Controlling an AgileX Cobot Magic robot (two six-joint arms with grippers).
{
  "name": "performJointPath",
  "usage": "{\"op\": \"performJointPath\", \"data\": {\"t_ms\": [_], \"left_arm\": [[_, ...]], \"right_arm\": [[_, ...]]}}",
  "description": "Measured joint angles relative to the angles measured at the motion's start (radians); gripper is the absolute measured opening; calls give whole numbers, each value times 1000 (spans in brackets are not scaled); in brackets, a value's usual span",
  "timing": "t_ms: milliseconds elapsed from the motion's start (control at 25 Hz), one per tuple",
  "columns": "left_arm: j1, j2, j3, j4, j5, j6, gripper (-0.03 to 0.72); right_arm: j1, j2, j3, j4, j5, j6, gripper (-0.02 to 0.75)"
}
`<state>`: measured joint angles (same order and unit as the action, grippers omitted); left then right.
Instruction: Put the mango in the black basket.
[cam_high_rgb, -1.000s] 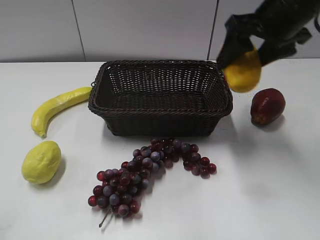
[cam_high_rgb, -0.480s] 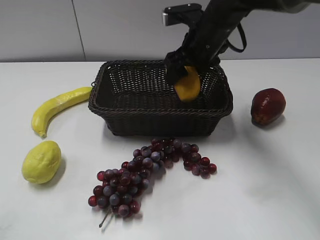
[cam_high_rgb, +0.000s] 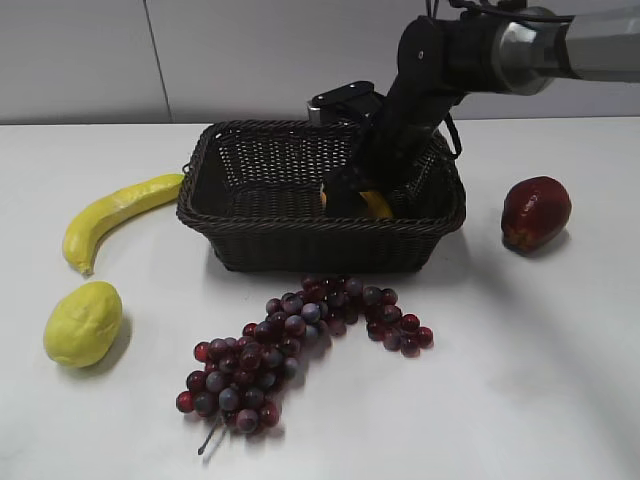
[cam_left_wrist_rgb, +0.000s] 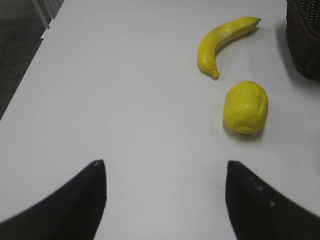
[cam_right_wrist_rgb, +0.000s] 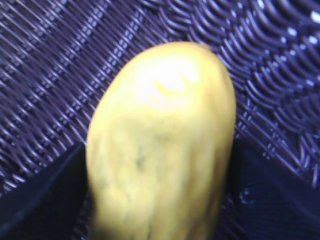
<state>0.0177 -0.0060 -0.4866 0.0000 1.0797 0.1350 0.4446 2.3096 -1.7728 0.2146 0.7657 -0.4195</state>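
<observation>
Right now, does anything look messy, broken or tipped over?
Nothing stands out. The black basket sits upright, and the right gripper holds the mango inside it. The banana, lemon, grapes and red fruit lie whole on the table.

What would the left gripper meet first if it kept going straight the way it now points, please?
Probably the bare table. The left gripper is open, and the lemon and banana lie right of its line.

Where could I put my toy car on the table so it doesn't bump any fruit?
Bare table lies right of the grapes, below the red fruit. It's crowded between banana, lemon and basket.
</observation>
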Motion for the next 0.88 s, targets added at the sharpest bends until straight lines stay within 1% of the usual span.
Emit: {"op": "performJointPath", "data": {"t_ms": [80,240,400,520,640,760,880], "left_arm": [[0,0,0,0,0,0,555],[0,0,0,0,0,0,555],[0,0,0,0,0,0,555],[0,0,0,0,0,0,555],[0,0,0,0,0,0,555],[0,0,0,0,0,0,555],[0,0,0,0,0,0,555]], "right_arm": [[0,-5,-19,-5,26,-7,657],[0,-52,-89,-75,114,19,657],[-4,-188,-161,-111,211,36,656],[-4,-306,-169,-117,297,46,638],[-4,-415,-169,-135,400,113,601],[-4,-520,-129,-152,429,201,587],[-4,-650,19,-156,437,252,582]]}}
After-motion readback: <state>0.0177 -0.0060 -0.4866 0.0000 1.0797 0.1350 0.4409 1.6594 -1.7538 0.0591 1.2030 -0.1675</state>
